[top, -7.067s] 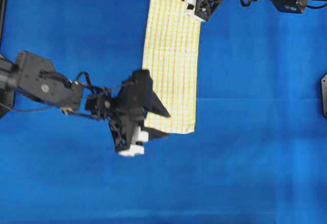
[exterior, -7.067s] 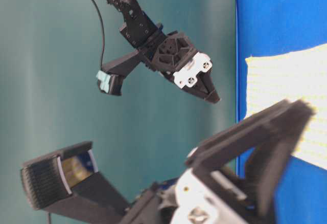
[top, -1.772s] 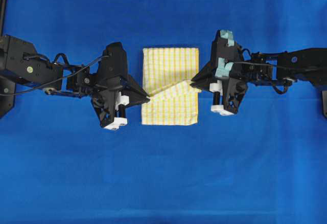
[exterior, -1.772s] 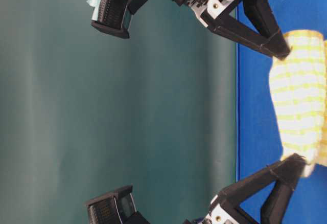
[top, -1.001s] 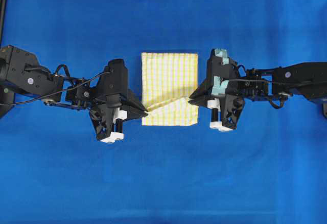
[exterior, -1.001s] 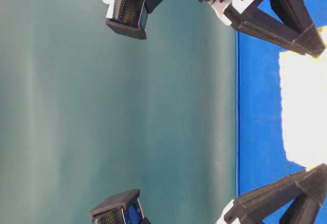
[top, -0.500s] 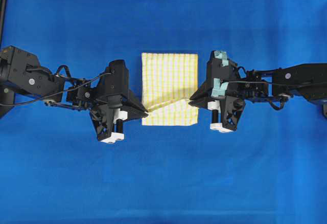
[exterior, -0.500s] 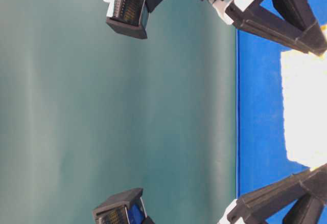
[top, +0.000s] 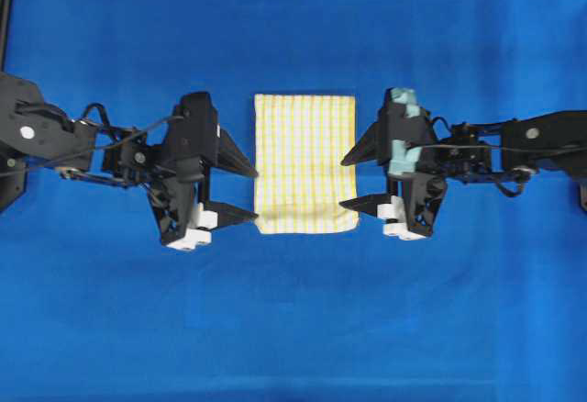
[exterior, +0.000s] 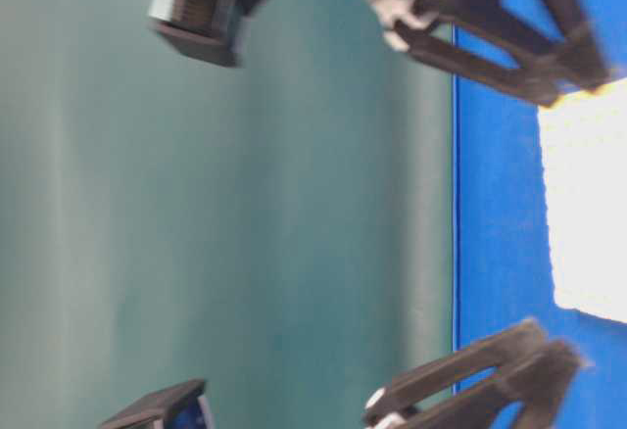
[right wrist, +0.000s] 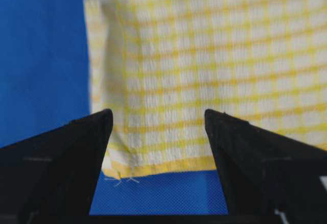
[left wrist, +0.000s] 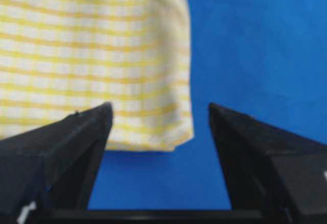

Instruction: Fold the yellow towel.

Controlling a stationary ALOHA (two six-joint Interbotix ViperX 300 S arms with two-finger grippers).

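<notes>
The yellow towel [top: 304, 163] lies folded into a flat rectangle on the blue cover, at the middle of the overhead view. My left gripper [top: 252, 193] stands open just off the towel's lower left edge, with nothing between its fingers. Open too, my right gripper [top: 343, 183] is at the lower right edge, apart from the cloth. In the left wrist view the towel [left wrist: 97, 60] lies ahead of the open left gripper [left wrist: 158, 109]. The right wrist view shows the towel's hemmed corner [right wrist: 204, 70] beyond the open right gripper [right wrist: 157, 114]. The table-level view is blurred; the towel [exterior: 588, 204] lies between both grippers.
The blue table cover [top: 293, 329] stretches on all sides of the towel. Both black arms reach in from the left [top: 55, 140] and right [top: 532, 145] edges. A green wall [exterior: 245, 204] fills the table-level view.
Both grippers opened and let go of the towel's lower corners. The lifted fold dropped flat, and both grippers drew slightly outward from the cloth.
</notes>
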